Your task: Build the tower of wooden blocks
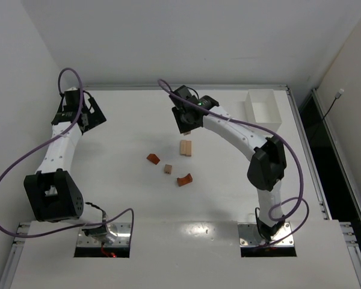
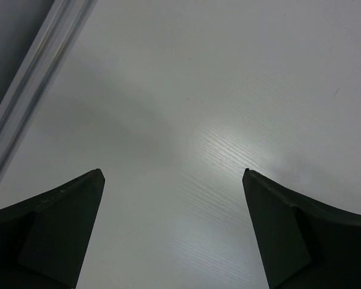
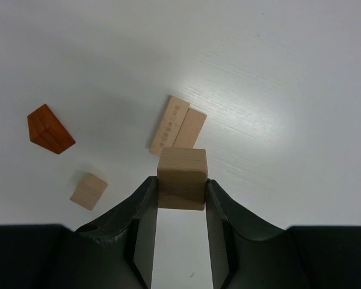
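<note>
My right gripper (image 3: 182, 185) is shut on a light tan wood cube (image 3: 182, 174), held above the table. Below and beyond it two tan bars (image 3: 178, 126) lie side by side. A reddish-orange wedge (image 3: 49, 129) and a small tan cube (image 3: 88, 191) lie to the left. From above, the right gripper (image 1: 185, 125) hangs just behind the bars (image 1: 186, 148), with the wedge (image 1: 153, 158), small cube (image 1: 168, 169) and a reddish arch (image 1: 185, 179) nearer the arm bases. My left gripper (image 2: 173, 174) is open over bare table at the far left (image 1: 87, 114). The tower is not built yet.
A white rectangular box (image 1: 263, 108) stands at the back right, near the right arm's elbow. The table's raised rail (image 2: 30, 84) runs just left of the left gripper.
</note>
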Robot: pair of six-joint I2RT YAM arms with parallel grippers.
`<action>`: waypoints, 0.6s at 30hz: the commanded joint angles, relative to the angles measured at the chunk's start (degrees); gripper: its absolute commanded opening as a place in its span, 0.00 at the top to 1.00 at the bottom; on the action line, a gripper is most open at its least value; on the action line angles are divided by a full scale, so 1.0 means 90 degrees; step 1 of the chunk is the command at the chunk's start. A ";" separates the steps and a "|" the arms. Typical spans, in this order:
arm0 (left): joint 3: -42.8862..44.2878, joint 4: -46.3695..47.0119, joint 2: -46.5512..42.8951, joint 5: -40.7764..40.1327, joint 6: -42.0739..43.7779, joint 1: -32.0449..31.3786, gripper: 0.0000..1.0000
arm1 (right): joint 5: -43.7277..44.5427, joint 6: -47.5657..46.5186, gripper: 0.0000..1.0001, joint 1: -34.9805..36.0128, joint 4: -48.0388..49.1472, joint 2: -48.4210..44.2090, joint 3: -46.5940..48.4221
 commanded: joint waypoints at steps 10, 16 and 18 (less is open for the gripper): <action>-0.0422 0.0040 -0.0623 -0.0235 -0.0153 -0.0067 0.00 | -0.1207 0.2205 1.00 -0.0719 -0.0464 0.0707 0.0667; -0.0481 0.0099 -0.0682 -0.0235 -0.0153 -0.0067 0.00 | -0.1178 0.2206 1.00 -0.0778 -0.0396 0.0961 0.0794; -0.0539 0.0099 -0.0682 -0.0235 -0.0153 -0.0067 0.00 | -0.1255 0.2206 1.00 -0.0778 -0.0396 0.1020 0.0794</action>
